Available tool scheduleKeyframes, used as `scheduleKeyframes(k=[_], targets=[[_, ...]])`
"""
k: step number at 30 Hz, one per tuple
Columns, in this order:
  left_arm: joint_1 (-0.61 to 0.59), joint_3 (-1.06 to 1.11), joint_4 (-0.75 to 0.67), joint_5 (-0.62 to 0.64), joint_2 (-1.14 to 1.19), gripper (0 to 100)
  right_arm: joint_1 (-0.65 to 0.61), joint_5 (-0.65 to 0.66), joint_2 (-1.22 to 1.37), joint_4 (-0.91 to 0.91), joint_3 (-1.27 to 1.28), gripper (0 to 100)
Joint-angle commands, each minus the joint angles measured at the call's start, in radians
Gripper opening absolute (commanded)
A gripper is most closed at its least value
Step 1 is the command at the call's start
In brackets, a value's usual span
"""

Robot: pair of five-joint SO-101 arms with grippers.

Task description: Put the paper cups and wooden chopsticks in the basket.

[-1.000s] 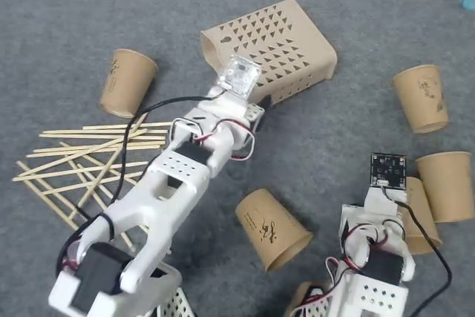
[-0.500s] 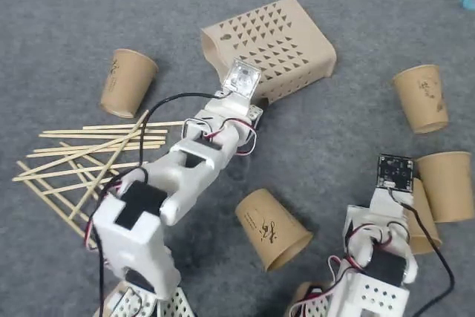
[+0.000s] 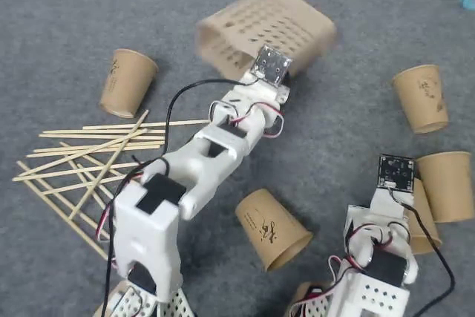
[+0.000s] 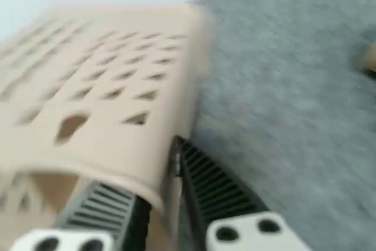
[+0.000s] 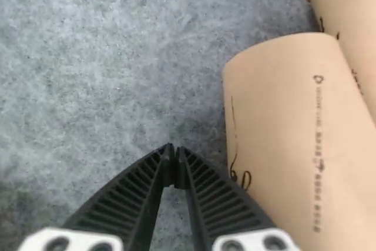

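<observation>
Reaching long and diagonal toward the far side with the left arm point(image 3: 200, 165), left pincer point(image 4: 170, 157) clamped on the basket point(image 4: 117, 80) wall, one finger either side. Folded back low at the near edge with the right arm point(image 3: 375, 265), right pincer point(image 5: 173, 151) pressed together on nothing, tips aimed downward.

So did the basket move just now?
Yes. The basket, held by the left pincer, has shifted toward the far edge of the grey mat, away from the middle cup.

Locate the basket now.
In the high view the basket sits at the far centre of the table, its near wall pinched by the left end effector.
</observation>
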Motion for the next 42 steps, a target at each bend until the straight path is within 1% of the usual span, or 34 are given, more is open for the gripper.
scheduleKeyframes(k=[1, 2, 5, 6, 8, 12, 14, 17, 19, 21, 27, 31, 36, 40, 42], targets=[[-0.005, -0.151, -0.029, -0.005, 0.052, 1, 0.013, 0.015, -0.019, 0.002, -0.008, 0.9], [-0.005, -0.171, -0.029, 0.017, 0.066, 1, 0.013, 0.015, -0.019, 0.002, -0.008, 0.9], [-0.011, -0.183, -0.018, 0.133, 0.048, 1, 0.013, 0.015, -0.019, 0.002, -0.008, 0.9], [-0.012, -0.182, 0.020, 0.163, 0.021, 1, 0.013, 0.015, -0.019, 0.002, -0.008, 0.9], [-0.020, -0.185, 0.170, 0.189, -0.055, 1, 0.013, 0.015, -0.019, 0.001, -0.008, 0.9], [-0.028, -0.239, 0.569, 0.193, -0.242, 1, 0.013, 0.015, -0.019, -0.025, -0.005, 0.9], [-0.044, -0.283, 0.735, 0.192, -0.318, 1, 0.012, 0.015, -0.019, -0.025, -0.005, 0.9], [-0.074, -0.367, 0.937, 0.169, -0.390, 1, 0.012, 0.015, -0.019, -0.025, -0.005, 0.9], [-0.095, -0.441, 1.079, 0.086, -0.420, 1, 0.013, 0.015, -0.019, -0.025, -0.005, 0.9], [-0.115, -0.521, 1.195, 0.031, -0.430, 1, 0.013, 0.015, -0.019, -0.025, -0.005, 0.9], [-0.127, -0.756, 1.490, 0.023, -0.422, 1, 0.013, 0.015, -0.019, -0.025, -0.005, 0.9], [-0.097, -0.931, 1.674, 0.043, -0.361, 1, 0.013, 0.014, -0.019, -0.025, -0.002, 0.9], [-0.061, -1.222, 1.881, 0.103, -0.141, 1, 0.012, 0.014, -0.019, -0.074, 0.034, 0.9], [-0.049, -1.508, 1.993, 0.115, 0.092, 1, 0.013, 0.014, -0.019, -0.074, 0.034, 0.9], [-0.041, -1.632, 2.008, 0.110, 0.189, 1, 0.013, 0.014, -0.019, -0.074, 0.034, 0.9]])
